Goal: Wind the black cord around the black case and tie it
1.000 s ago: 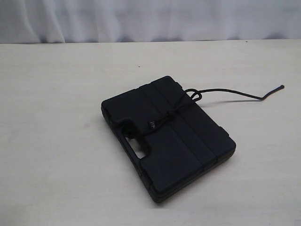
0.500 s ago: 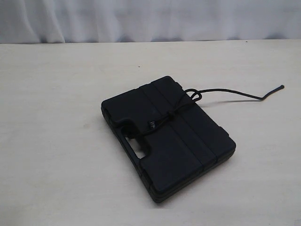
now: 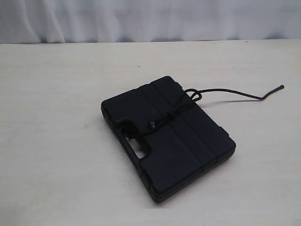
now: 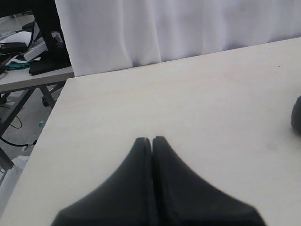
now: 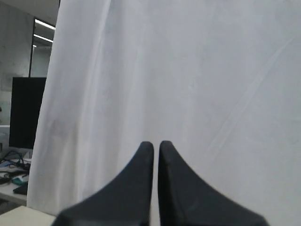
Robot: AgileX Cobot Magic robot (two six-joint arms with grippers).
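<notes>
The black case (image 3: pixel 164 141) lies flat in the middle of the pale table in the exterior view, its handle slot toward the front left. The black cord (image 3: pixel 175 111) crosses its top and is knotted at the far edge; a loose tail (image 3: pixel 244 94) trails off to the right over the table. Neither arm shows in the exterior view. My left gripper (image 4: pixel 151 140) is shut and empty above bare table, with a dark sliver of the case (image 4: pixel 296 114) at that view's edge. Facing the white curtain, my right gripper (image 5: pixel 155 144) is shut and empty.
A white curtain (image 3: pixel 150 19) hangs behind the table's far edge. In the left wrist view the table's corner (image 4: pixel 70 80) shows, with desks and cables on the floor beyond it.
</notes>
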